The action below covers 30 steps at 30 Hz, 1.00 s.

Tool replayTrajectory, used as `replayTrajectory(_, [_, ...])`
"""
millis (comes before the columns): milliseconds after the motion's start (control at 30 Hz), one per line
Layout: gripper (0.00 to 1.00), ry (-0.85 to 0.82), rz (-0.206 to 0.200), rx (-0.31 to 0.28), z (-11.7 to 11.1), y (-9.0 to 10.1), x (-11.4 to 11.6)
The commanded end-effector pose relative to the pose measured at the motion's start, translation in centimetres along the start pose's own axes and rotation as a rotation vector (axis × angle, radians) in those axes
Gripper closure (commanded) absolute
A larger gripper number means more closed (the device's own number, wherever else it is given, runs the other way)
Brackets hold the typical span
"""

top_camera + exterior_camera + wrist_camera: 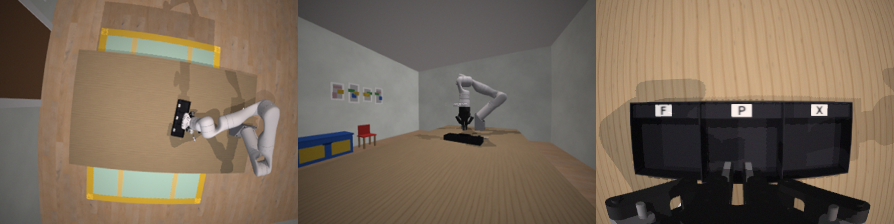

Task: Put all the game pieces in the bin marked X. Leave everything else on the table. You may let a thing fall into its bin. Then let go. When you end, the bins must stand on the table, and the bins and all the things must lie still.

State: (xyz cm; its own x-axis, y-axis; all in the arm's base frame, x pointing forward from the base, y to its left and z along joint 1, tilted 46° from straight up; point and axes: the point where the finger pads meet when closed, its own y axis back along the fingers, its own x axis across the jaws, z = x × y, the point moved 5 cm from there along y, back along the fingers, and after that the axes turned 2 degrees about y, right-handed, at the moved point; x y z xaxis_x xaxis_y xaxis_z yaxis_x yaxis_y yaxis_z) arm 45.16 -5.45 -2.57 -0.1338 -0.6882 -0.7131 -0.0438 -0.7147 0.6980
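The black two-finger gripper (737, 167), jaws nearly closed on apparently nothing, hangs over the middle P compartment of the black three-part bin row (636, 137), so the next move calls for fetching a small pale piece (194, 139) (too tiny to identify) beside the bins for the X-marked bin (820, 137).

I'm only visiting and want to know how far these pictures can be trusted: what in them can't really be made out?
- Bin contents: in the wrist view the three bins are dark inside; nothing shows.
- Small white things beside the bins: top view, too small to identify.
- Gripper: nearly shut; whether it pinches anything is too dark to tell.
- Bin labels: unreadable in the top and exterior views.
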Motion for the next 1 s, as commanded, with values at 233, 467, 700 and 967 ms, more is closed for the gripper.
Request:
replayTrajectory(233, [0.91,0.002,0.000,-0.004,0.1,-2.3,-0.1])
replayTrajectory(467, [0.91,0.002,0.000,-0.004,0.1,-3.9,-0.1])
replayTrajectory(700, [0.91,0.002,0.000,-0.004,0.1,-4.9,-0.1])
replayTrajectory(967, [0.91,0.002,0.000,-0.004,0.1,-4.9,-0.1])
